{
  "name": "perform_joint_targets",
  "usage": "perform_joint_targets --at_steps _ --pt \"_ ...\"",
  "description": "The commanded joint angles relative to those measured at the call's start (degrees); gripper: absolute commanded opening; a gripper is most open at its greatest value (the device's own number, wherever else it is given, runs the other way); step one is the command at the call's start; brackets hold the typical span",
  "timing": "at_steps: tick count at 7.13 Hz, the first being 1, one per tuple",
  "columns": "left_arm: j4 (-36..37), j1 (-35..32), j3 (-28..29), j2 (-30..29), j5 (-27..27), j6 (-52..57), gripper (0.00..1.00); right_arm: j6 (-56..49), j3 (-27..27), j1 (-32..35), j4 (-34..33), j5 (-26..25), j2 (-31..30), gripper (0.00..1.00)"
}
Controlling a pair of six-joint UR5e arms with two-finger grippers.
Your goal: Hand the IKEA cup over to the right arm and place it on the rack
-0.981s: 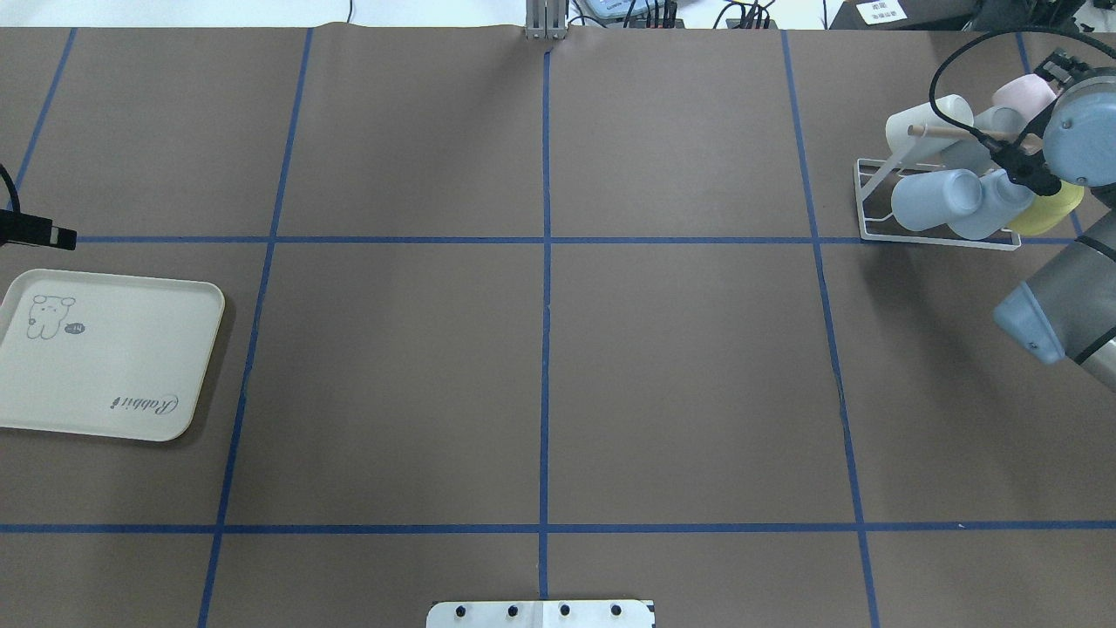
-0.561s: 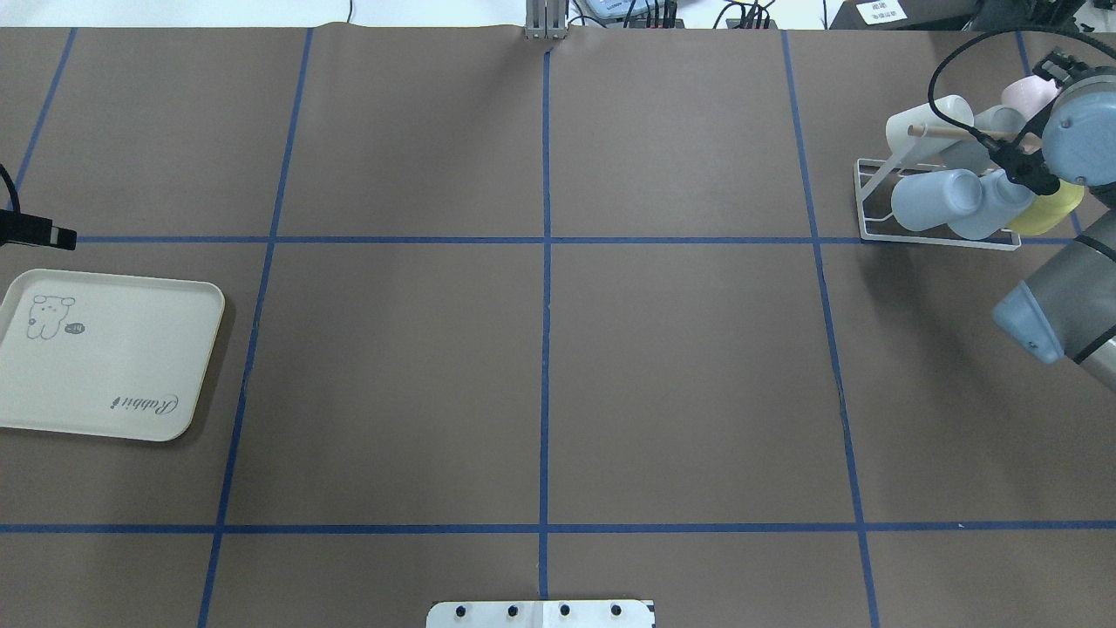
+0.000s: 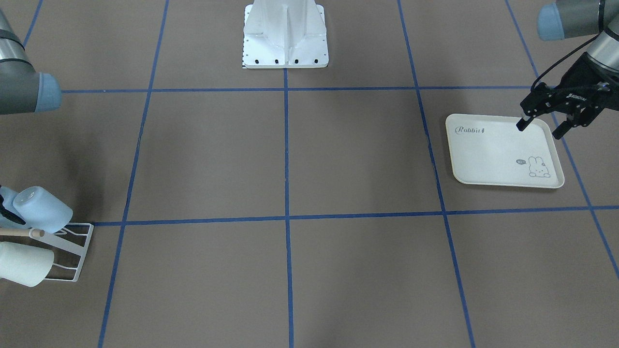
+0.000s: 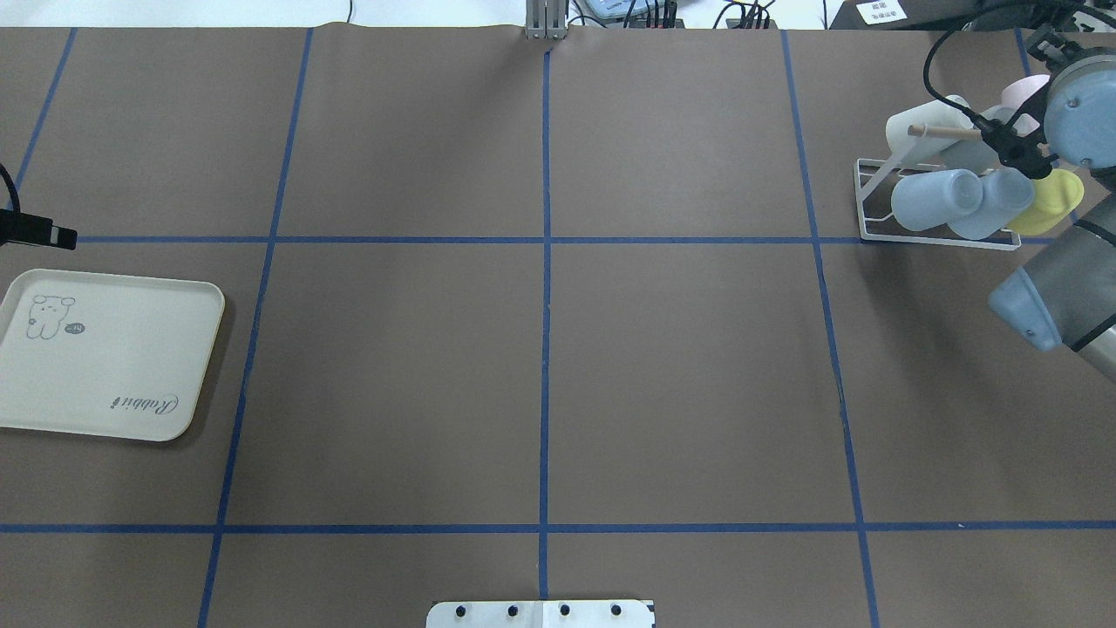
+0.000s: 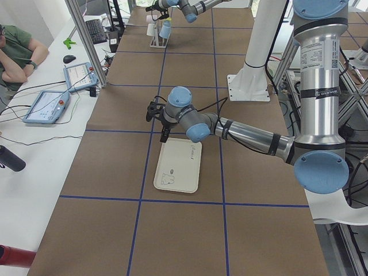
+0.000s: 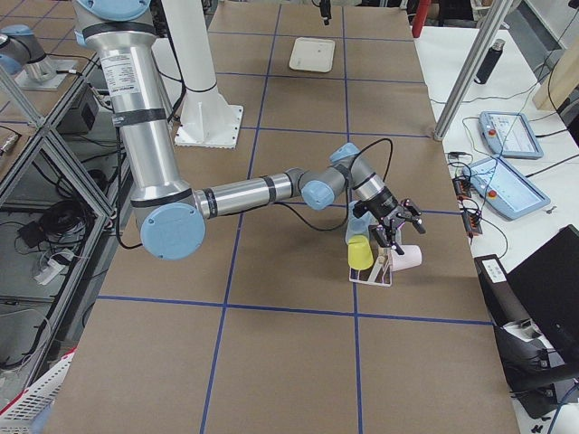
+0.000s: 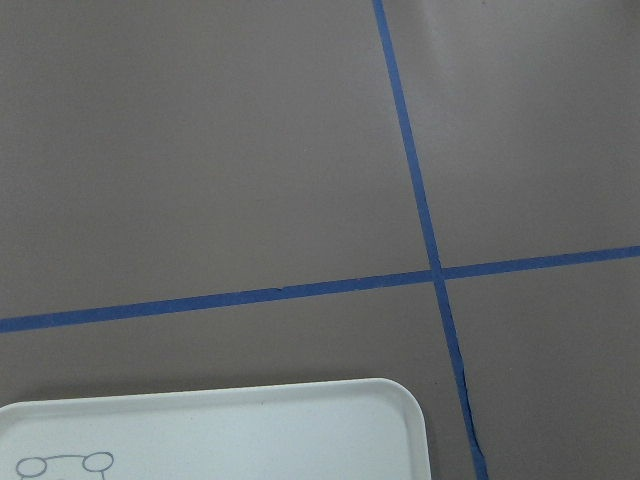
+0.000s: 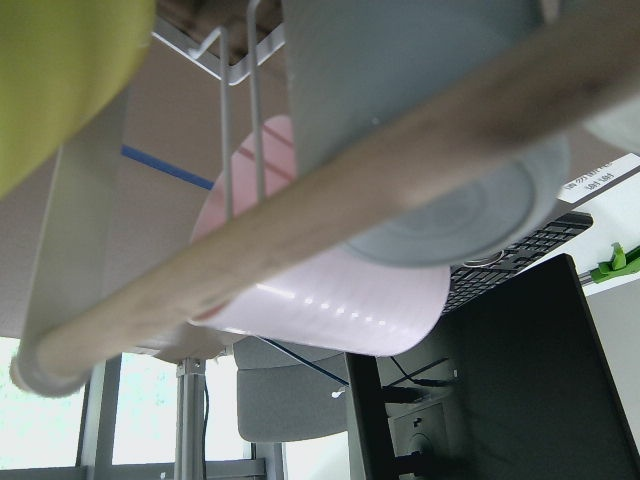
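Facing the robot: shows the left gripper (image 3: 541,128) spread wide, empty, over a corner of the tray (image 3: 488,159). From overhead: finds the pink cup (image 4: 1022,90) on the far side of the rack (image 4: 872,201), among other cups (image 4: 928,199). From the right end: puts the right gripper (image 6: 395,235) just beside that cup; cannot tell how wide. At the right wrist: fills with cup and wooden rod (image 8: 300,218).

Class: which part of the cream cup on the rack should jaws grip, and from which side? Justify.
Probably the cream cup by its side wall near the upturned base, from the side away from the robot. It sits mouth-down on the rack, with the wooden rod and a blue cup crowding the robot's side.
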Motion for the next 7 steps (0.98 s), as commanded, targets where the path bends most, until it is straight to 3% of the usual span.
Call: perform_joint_targets --at_steps 1,3,4,6,7 --pt "0.0 0.0 0.0 0.0 0.0 0.0 1.0 0.3 0.3 1.8 0.0 4.1 0.2 0.99" --pt "0.0 0.0 -0.1 0.0 0.0 0.0 1.0 1.0 0.4 7.5 -1.4 16.2 2.6 0.99" --pt "0.0 0.0 -0.1 0.0 0.0 0.0 1.0 2.3 0.4 10.2 -1.5 19.2 2.8 0.99" --pt "0.1 0.0 -0.3 0.1 0.0 0.1 1.0 17.6 1.2 13.7 -1.7 30.5 2.8 1.0" --pt "0.6 -0.3 -0.7 0.0 0.0 0.6 1.0 29.7 1.4 14.1 -2.3 32.0 2.6 1.0"
